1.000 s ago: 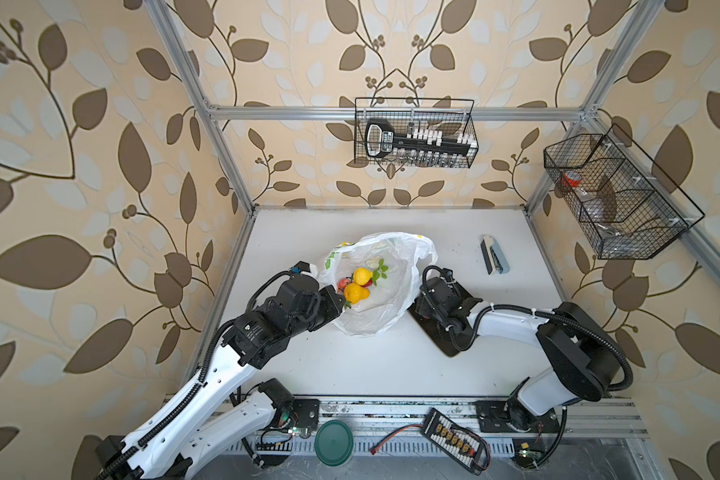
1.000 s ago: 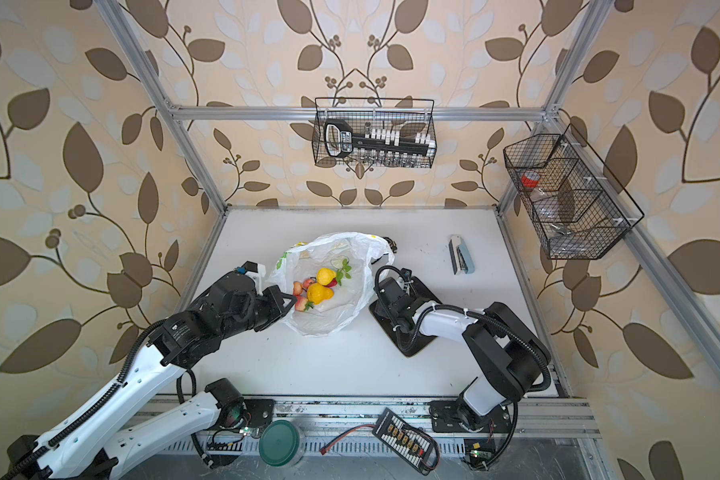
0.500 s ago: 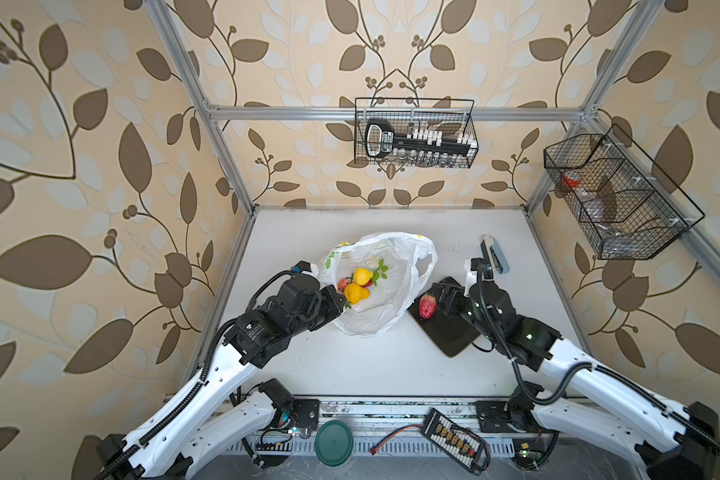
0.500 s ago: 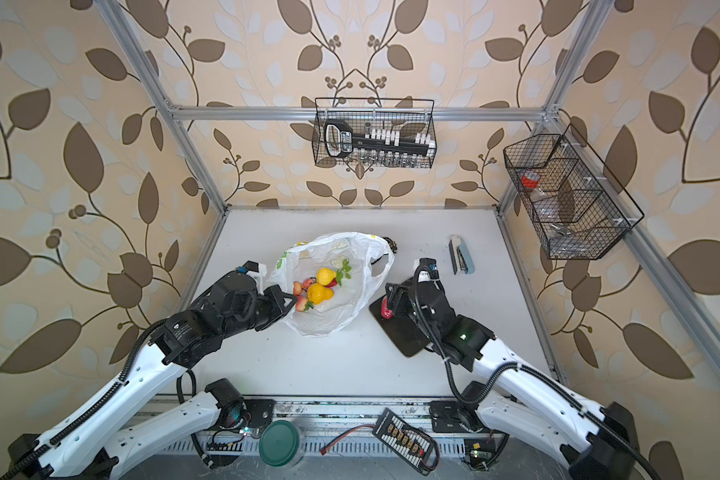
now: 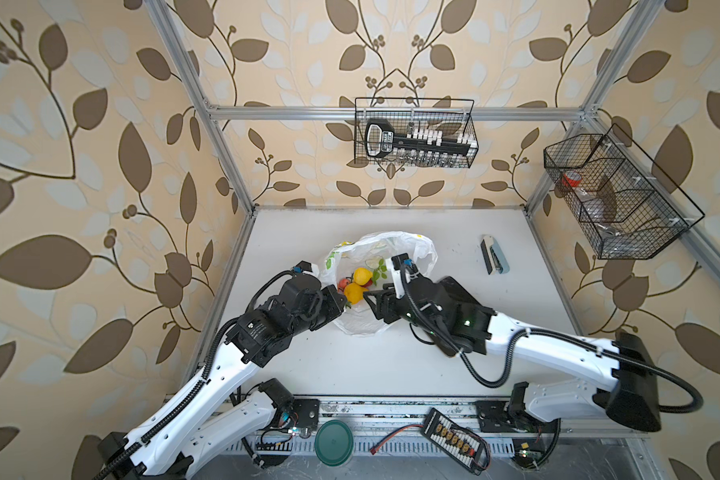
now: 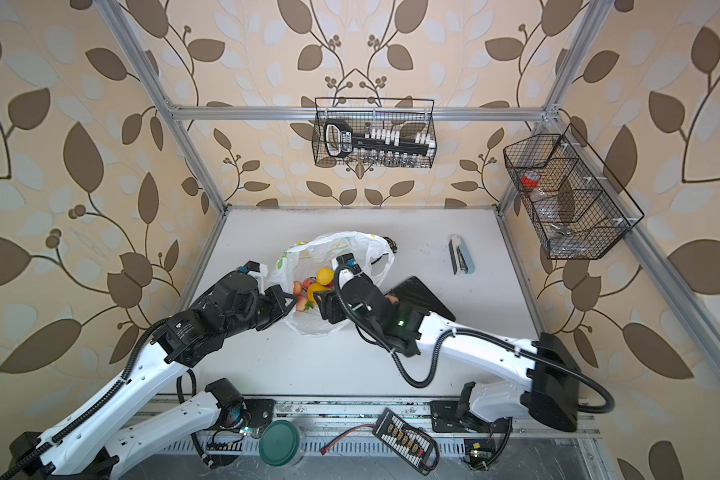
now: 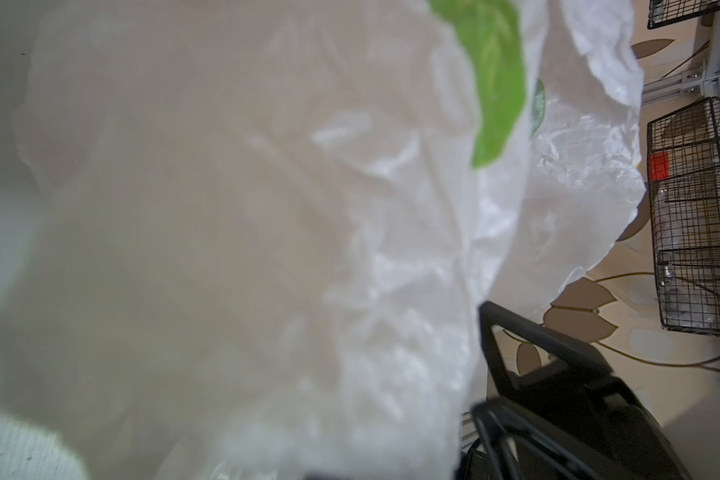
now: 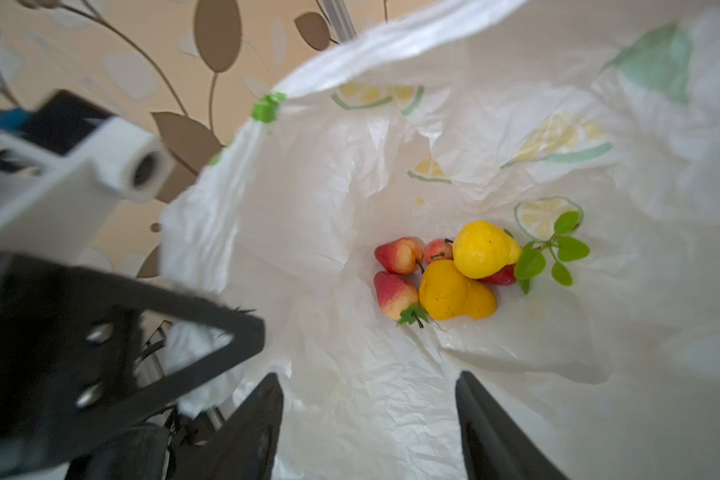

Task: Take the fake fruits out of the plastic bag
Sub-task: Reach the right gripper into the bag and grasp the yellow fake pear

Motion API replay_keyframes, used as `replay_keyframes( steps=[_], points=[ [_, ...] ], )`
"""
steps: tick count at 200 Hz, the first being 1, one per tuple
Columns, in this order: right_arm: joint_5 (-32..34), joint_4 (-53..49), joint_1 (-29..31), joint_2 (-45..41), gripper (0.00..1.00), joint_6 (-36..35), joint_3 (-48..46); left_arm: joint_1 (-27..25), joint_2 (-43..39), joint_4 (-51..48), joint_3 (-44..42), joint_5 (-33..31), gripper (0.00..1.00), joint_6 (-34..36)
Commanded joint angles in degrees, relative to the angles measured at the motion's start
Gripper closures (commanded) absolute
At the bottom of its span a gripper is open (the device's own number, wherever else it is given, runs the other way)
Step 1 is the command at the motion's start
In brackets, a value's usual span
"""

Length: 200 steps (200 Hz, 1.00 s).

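The plastic bag (image 5: 418, 249) (image 8: 308, 187), white and printed with lemon slices, lies mid-table with its mouth held up. My left gripper (image 5: 338, 306) is shut on the bag's left rim, and in the left wrist view the plastic (image 7: 267, 208) covers its jaws. My right gripper (image 8: 366, 399) (image 5: 371, 297) hangs open and empty over the mouth, just short of the fake fruits. On the bag's floor lie a yellow pear (image 8: 454, 291), a yellow lemon (image 8: 483, 249), red-yellow apples (image 8: 398, 255) and a green sprig (image 8: 553, 253). In a top view one red fruit (image 6: 391, 298) rests on the black tray (image 6: 427, 297).
A blue-grey stapler (image 5: 493, 259) lies at the back right. Wire baskets hang on the back wall (image 5: 414, 133) and the right wall (image 5: 616, 199). A green lid (image 5: 333, 442) and a connector board (image 5: 454, 440) sit by the front rail.
My right gripper left a red fruit on the black tray and swung left over the bag's mouth. The left gripper has kept its hold on the bag's rim.
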Motion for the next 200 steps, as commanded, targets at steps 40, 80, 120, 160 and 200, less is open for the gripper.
replay_keyframes(
  steps=[40, 80, 120, 160, 200],
  points=[
    [9.01, -8.16, -5.48, 21.83, 0.26, 21.74, 14.71, 0.42, -0.84, 1.33, -0.39, -0.18, 1.0, 0.17],
    [7.14, -9.22, -8.34, 32.12, 0.19, 24.14, 21.98, 0.42, -0.85, 1.77, -0.18, -0.1, 1.0, 0.41],
    [6.26, -8.4, -9.46, 38.15, 0.14, 24.01, 26.4, 0.43, -0.67, 1.86, -0.29, 0.41, 1.0, 0.59],
    [6.41, -8.53, -10.74, 41.58, 0.23, 25.64, 28.17, 0.45, -0.54, 1.86, -0.36, 0.54, 1.0, 0.59],
    [6.56, -8.24, -11.42, 42.65, 0.36, 25.14, 29.25, 0.43, -0.06, 2.08, -0.36, 0.84, 1.0, 0.54]
  ],
)
